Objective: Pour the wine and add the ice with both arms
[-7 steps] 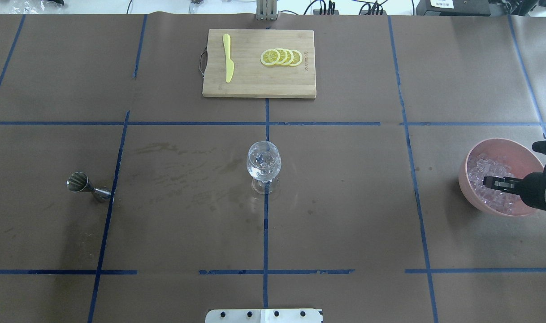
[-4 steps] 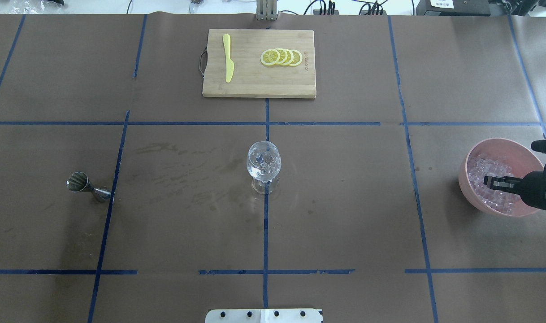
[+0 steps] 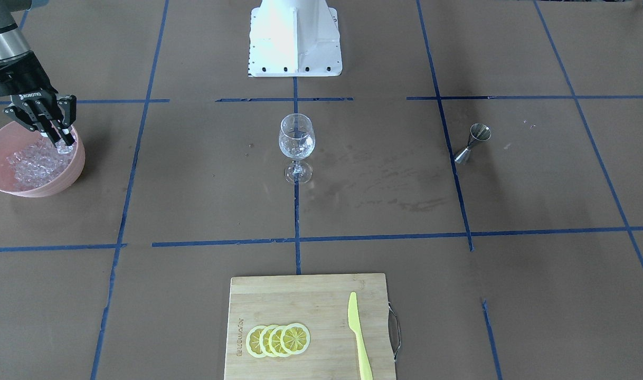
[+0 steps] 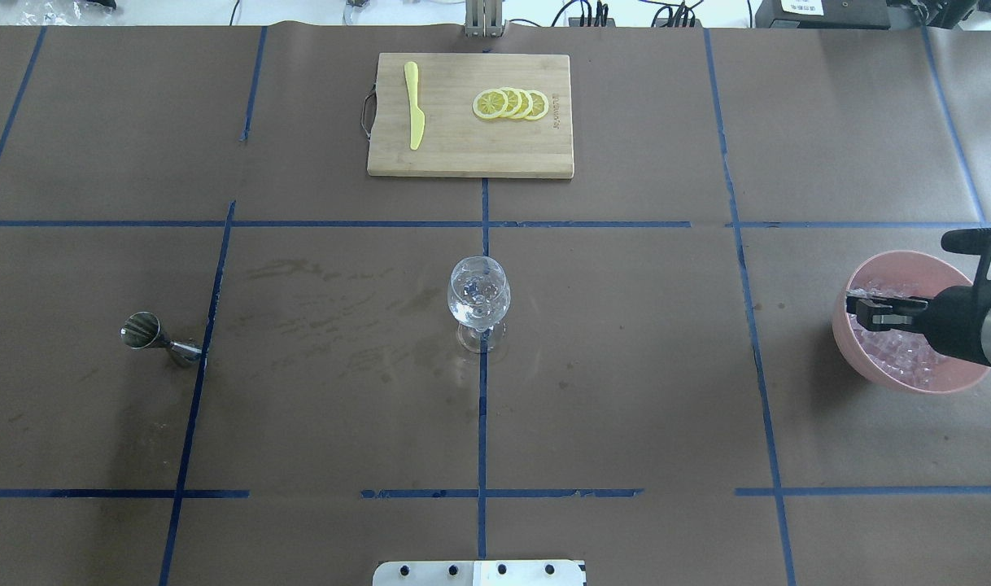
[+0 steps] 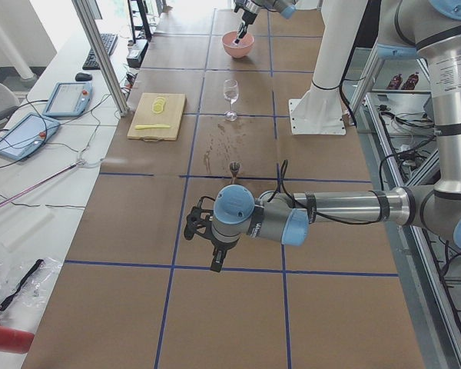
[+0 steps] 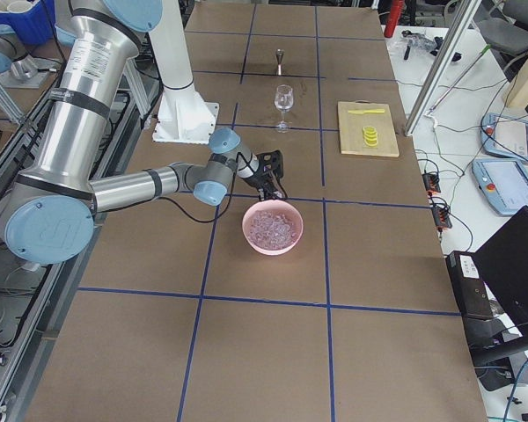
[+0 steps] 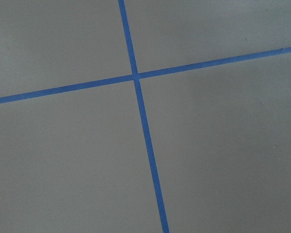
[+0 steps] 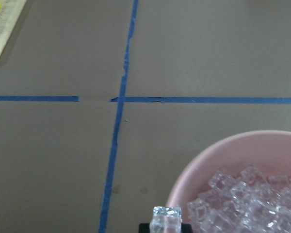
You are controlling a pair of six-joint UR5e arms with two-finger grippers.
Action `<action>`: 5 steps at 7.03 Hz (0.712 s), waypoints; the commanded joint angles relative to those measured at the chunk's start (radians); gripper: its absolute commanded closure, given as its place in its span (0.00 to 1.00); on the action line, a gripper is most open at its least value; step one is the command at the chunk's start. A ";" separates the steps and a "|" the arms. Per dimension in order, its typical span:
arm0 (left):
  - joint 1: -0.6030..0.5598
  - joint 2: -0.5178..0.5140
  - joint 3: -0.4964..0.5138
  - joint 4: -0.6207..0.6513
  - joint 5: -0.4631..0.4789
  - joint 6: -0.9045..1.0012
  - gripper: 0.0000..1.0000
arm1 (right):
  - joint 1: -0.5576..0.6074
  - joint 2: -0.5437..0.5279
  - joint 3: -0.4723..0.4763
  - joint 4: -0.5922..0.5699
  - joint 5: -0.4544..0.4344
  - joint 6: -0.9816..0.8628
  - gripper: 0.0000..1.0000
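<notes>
at the upper left of the front-facing view, the right gripper (image 3: pixel 63 140) hangs over the right rim of the pink bowl (image 3: pixel 76 168), its jaws narrowed onto a single ice cube (image 8: pixel 167 216). the wrist view shows that cube pinched at the lower edge of the frame, clear of the heap. the rest of the ice (image 3: pixel 30 161) lies in the bowl, just below and to the left of the gripper.

the step in hand is judged to be the ice transfer: one cube gripped, not yet delivered. the wine glass (image 3: pixel 296 141) stands upright at the centre of the frame, well apart from the bowl. some clear content shows inside it, kind not determinable.

the next move calls for a level carry across the bench (image 3: pixel 205 174) to a point above the glass mouth, then a release low over that narrow opening.

the left gripper (image 5: pixel 213 247) appears only in the left side view, lower centre, over bare bench. it is wide open.
</notes>
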State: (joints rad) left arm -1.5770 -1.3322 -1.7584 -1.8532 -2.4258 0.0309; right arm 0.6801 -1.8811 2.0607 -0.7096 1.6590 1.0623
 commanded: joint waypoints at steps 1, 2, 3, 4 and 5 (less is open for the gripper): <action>0.000 -0.011 0.000 0.000 0.001 0.000 0.00 | 0.003 0.203 0.009 -0.100 0.033 -0.039 1.00; 0.000 -0.018 0.002 0.000 0.001 -0.002 0.00 | -0.010 0.326 0.007 -0.199 0.032 -0.025 1.00; 0.000 -0.021 0.002 0.000 0.001 -0.002 0.00 | -0.028 0.435 0.006 -0.285 0.030 -0.022 1.00; 0.000 -0.022 0.000 0.000 0.001 -0.003 0.00 | -0.051 0.526 0.007 -0.339 0.030 -0.021 1.00; 0.002 -0.022 0.000 0.000 0.001 -0.003 0.00 | -0.080 0.615 0.004 -0.394 0.030 0.023 1.00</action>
State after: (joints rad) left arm -1.5765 -1.3534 -1.7574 -1.8531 -2.4252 0.0282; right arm 0.6321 -1.3813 2.0668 -1.0304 1.6890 1.0508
